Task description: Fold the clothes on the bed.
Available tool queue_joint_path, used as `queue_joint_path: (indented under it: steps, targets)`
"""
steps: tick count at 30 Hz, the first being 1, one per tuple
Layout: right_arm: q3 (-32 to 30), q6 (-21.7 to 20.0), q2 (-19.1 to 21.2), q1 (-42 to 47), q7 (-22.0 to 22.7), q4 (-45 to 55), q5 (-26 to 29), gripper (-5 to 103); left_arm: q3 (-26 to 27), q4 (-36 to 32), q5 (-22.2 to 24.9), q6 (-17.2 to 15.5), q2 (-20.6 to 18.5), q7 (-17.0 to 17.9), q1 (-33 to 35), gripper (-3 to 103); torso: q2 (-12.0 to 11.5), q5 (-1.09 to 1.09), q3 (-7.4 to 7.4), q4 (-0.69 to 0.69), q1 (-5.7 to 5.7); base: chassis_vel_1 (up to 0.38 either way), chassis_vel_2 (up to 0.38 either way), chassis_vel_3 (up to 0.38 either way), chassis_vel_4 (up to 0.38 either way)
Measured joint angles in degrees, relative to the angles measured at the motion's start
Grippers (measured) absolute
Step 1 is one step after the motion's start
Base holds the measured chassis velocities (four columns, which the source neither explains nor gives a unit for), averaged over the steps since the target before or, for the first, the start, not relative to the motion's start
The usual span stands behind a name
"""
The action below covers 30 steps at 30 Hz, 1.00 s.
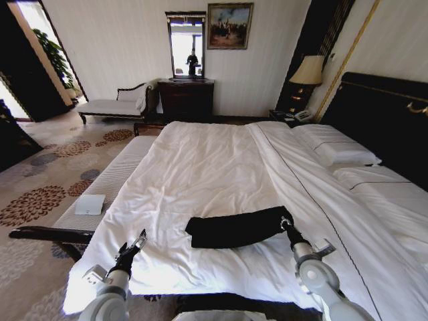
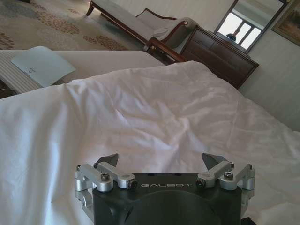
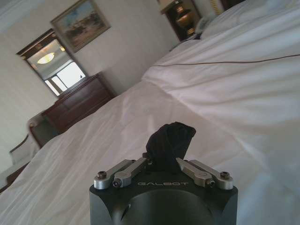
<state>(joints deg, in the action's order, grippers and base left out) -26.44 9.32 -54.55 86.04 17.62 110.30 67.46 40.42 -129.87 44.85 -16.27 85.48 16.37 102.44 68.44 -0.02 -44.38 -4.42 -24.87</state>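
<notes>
The black soft-fabric T-shirt (image 1: 237, 227) lies in the lower centre of the head view as a long narrow band across the white sheet of the large dark-wood bed (image 1: 200, 167). It looks already folded lengthwise at least once; bringing the ends together into a compact stack still seems left to do. The right tool (image 1: 286, 221) sits at the band's right end, its jaws closed on a bunched corner of the shirt, which stands up between them in the right wrist view. The left tool (image 1: 137, 241), at lower left, hangs open over bare sheet, well apart from the shirt. The sheet is lightly creased. A white-cushioned bench (image 1: 110, 180) flanks the bed at left; a dark dresser (image 1: 186, 99) and mirror stand against the far wall, above patterned carpet.
</notes>
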Motion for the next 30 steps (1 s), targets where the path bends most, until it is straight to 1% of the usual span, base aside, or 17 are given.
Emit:
queue_joint_path:
  steps: [2,3,4,5,7,8,10,12,13,15,16,19,22,23,25,28,30]
  targets:
    - [3.1,0.9,0.4,-1.7,-1.5,-0.6,-1.6,5,0.3,-0.4,0.1,0.2,0.0,-0.1,0.3,100,0.0,-0.02,0.00,0.01,0.00,0.000,0.000,0.000,0.000]
    - [7.0,1.5,0.9,-3.6,-2.9,-0.9,-3.8,5,0.7,-0.9,0.1,0.6,0.1,-0.1,0.8,100,0.0,-0.01,0.00,0.04,0.00,0.000,0.000,0.000,0.000]
    - [8.8,1.7,1.2,-4.4,-3.8,-0.9,-4.8,5,1.0,-1.1,0.2,0.7,0.1,-0.1,1.1,100,0.0,0.00,0.00,0.04,0.00,0.000,0.000,0.000,0.000]
    - [8.8,1.7,1.2,-4.4,-3.8,-0.9,-4.8,5,1.0,-1.1,0.2,0.7,0.1,-0.1,1.1,100,0.0,0.00,0.00,0.04,0.00,0.000,0.000,0.000,0.000]
    - [11.1,1.7,1.8,-5.4,-5.9,-0.5,-6.7,5,1.4,-1.6,0.3,0.8,-0.1,-0.1,1.5,100,0.0,-0.02,0.00,0.05,0.00,0.000,0.000,0.000,0.000]
    - [12.4,1.7,2.3,-5.6,-8.1,0.3,-8.6,5,1.5,-1.7,0.5,0.9,-0.5,-0.1,1.7,100,0.0,-0.01,0.00,0.04,0.00,0.000,0.000,0.000,0.000]
    - [13.6,1.7,2.8,-5.6,-10.4,1.3,-10.4,5,1.6,-1.7,0.6,0.9,-1.2,0.0,1.5,100,0.0,-0.03,0.00,-0.02,0.00,0.000,0.000,0.000,0.000]
    - [14.1,1.7,3.0,-5.7,-11.2,1.5,-10.7,5,1.7,-1.7,0.6,0.9,-1.2,0.0,1.6,100,0.0,-0.03,0.00,-0.02,0.00,0.000,0.000,0.000,0.000]
    - [15.0,1.6,3.3,-6.1,-12.3,1.7,-10.9,5,2.0,-1.7,0.7,0.9,-1.3,0.0,1.8,100,0.0,-0.03,0.00,-0.02,0.00,0.000,0.000,0.000,0.000]
    - [17.2,1.5,3.9,-7.8,-15.1,1.2,-11.6,5,2.9,-1.7,1.0,1.2,-1.4,0.0,2.3,100,0.0,-0.03,0.00,0.04,0.00,0.000,0.000,0.000,0.000]
    - [17.2,1.5,3.9,-7.8,-15.1,1.2,-11.6,5,2.9,-1.7,1.0,1.2,-1.4,0.0,2.3,100,0.0,-0.03,0.00,0.04,0.00,0.000,0.000,0.000,0.000]
    - [21.1,1.5,4.3,-10.2,-16.6,-0.1,-12.1,5,3.4,-1.2,1.4,1.4,-1.4,0.1,2.1,100,0.0,-0.03,0.00,0.00,0.00,0.000,0.000,0.000,0.000]
    - [23.9,1.5,4.3,-11.9,-16.9,-1.1,-12.6,5,3.3,-0.8,1.6,1.5,-1.4,0.1,1.6,100,0.0,-0.03,0.00,0.01,0.00,0.000,0.000,0.000,0.000]
    - [24.3,1.5,4.3,-12.2,-16.9,-1.2,-12.7,5,3.3,-0.7,1.6,1.5,-1.4,0.1,1.5,100,0.0,-0.02,0.00,0.01,0.00,0.000,0.000,0.000,0.000]
    - [28.0,1.3,3.7,-14.8,-16.7,-2.7,-13.7,5,2.8,0.1,1.6,1.5,-1.3,0.1,0.6,100,0.0,-0.03,0.00,0.01,0.00,0.000,0.000,0.000,0.000]
    - [30.2,1.3,3.1,-16.3,-16.1,-3.4,-14.1,5,2.9,0.6,1.6,1.5,-1.4,0.1,-0.1,100,0.0,-0.02,0.00,0.01,0.00,0.000,0.000,0.000,0.000]
    - [33.2,1.3,2.3,-19.2,-15.7,-4.5,-14.4,5,4.5,2.1,2.1,1.7,-1.9,0.0,-1.7,100,0.0,-0.03,0.00,0.01,0.00,0.000,0.000,0.000,0.000]
